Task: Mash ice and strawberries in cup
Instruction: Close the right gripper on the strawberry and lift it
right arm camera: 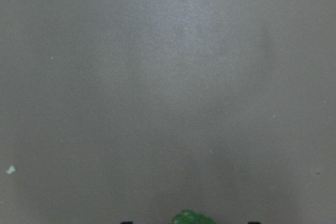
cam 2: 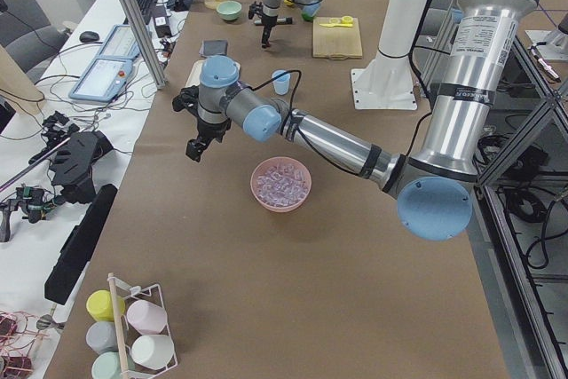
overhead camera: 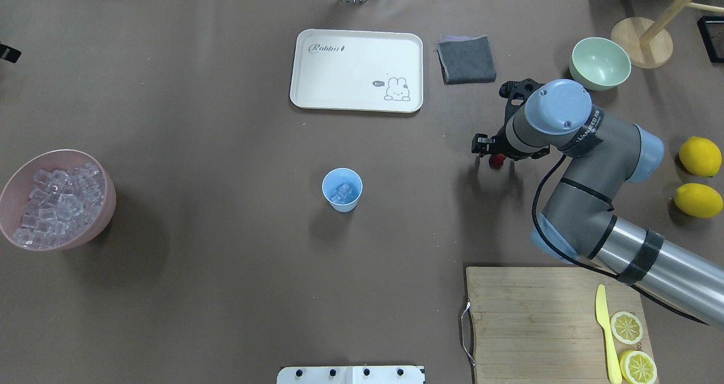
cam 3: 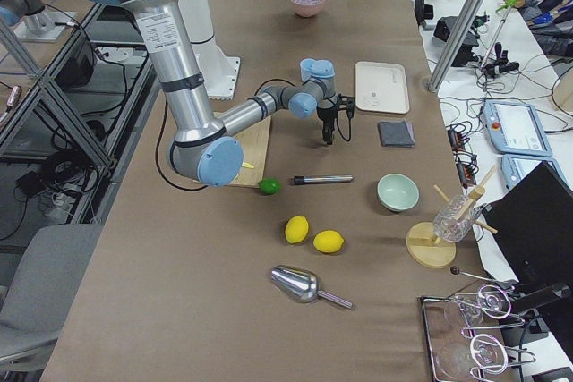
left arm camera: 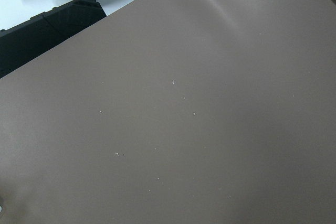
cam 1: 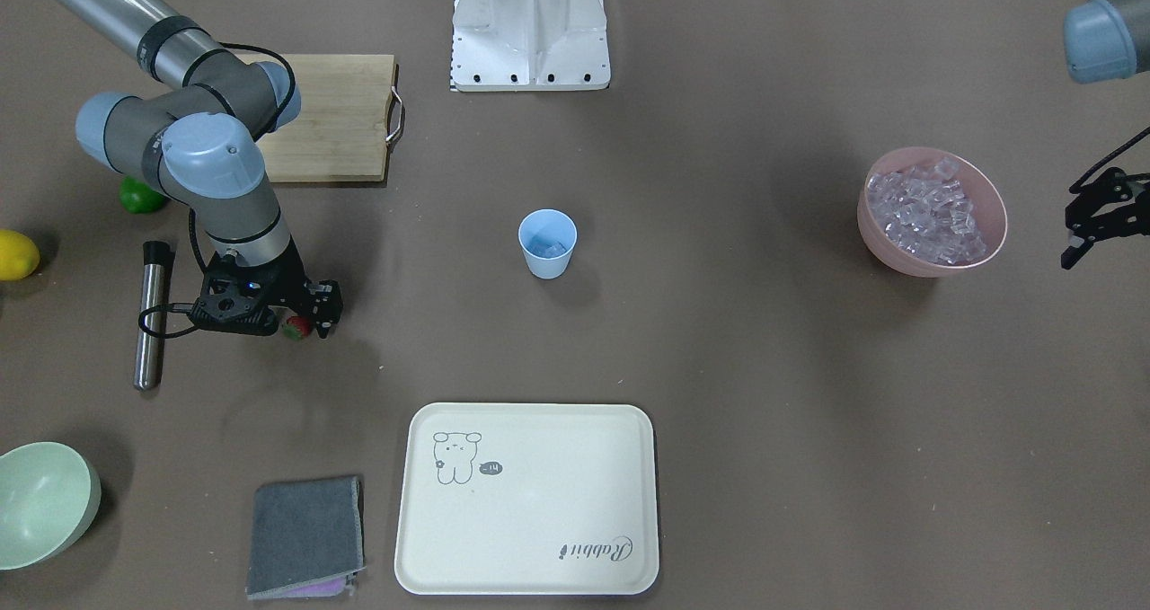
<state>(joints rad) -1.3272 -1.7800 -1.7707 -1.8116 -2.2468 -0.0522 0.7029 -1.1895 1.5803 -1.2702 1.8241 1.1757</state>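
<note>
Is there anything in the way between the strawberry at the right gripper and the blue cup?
Nothing visible does. The strawberry sits at the right gripper, and only bare table lies between it and the cup, which already holds ice. The tray and the cutting board lie off to either side.

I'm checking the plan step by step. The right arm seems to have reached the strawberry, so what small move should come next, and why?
Probably finish closing on the strawberry. The right gripper is still open around it, well away from the cup, which already holds ice but no fruit.
</note>
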